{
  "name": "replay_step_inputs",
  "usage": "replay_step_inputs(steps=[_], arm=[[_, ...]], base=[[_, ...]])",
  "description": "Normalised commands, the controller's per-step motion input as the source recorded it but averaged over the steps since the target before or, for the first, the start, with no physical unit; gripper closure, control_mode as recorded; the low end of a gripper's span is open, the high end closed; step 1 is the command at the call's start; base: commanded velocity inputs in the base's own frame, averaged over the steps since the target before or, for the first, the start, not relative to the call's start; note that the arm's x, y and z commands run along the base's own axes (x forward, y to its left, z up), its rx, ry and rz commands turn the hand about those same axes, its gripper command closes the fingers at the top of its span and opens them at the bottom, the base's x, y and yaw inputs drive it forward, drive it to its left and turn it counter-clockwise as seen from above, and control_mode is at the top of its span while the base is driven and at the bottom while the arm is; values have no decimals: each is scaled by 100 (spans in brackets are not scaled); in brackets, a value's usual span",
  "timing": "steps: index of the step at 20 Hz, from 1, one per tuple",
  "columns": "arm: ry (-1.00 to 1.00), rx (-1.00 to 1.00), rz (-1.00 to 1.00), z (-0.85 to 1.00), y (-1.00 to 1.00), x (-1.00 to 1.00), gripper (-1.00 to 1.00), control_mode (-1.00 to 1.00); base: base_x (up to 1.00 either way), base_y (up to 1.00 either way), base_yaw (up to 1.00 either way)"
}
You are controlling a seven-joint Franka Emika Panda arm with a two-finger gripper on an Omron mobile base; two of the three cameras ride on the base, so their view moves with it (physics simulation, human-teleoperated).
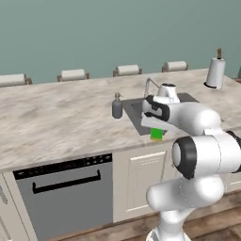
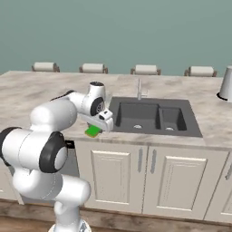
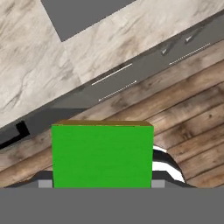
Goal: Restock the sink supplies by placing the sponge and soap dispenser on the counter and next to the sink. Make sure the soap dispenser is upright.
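My gripper point(image 1: 156, 130) is shut on the sponge point(image 1: 156, 134), a bright-green block with a yellowish edge. It hangs over the front edge of the marbled counter point(image 1: 56, 117), just in front of the dark sink point(image 1: 137, 113). From the right base view the sponge point(image 2: 93, 131) and gripper point(image 2: 97, 128) sit left of the sink's point(image 2: 152, 117) front corner. The hand view looks down past the sponge point(image 3: 103, 153) onto the counter point(image 3: 35, 65) edge and the wooden floor. The grey-blue soap dispenser point(image 1: 117, 106) stands upright on the counter beside the sink's left rim.
A white paper-towel roll point(image 1: 215, 72) stands at the counter's far right. The silver faucet point(image 2: 139, 89) rises behind the sink. Several chair backs point(image 1: 127, 70) line the far side. A dishwasher point(image 1: 66, 186) and cabinet doors point(image 2: 120, 179) sit below the counter.
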Motion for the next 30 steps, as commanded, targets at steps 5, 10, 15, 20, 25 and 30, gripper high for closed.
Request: replay_step_inputs(steps=[5, 10, 15, 20, 25, 30], arm=[[0, 0, 0, 0, 0, 0, 100, 100], [0, 0, 0, 0, 0, 0, 100, 100], [0, 0, -1, -15, 3, 18, 100, -100], [3, 0, -3, -38, 25, 51, 100, -100], [6, 0, 0, -28, 8, 52, 100, -100], [0, 0, -2, -27, 0, 27, 100, -100]], base=[[57, 43, -12], [26, -1, -1], [2, 0, 0], [0, 0, 0], [0, 0, 0], [0, 0, 0]])
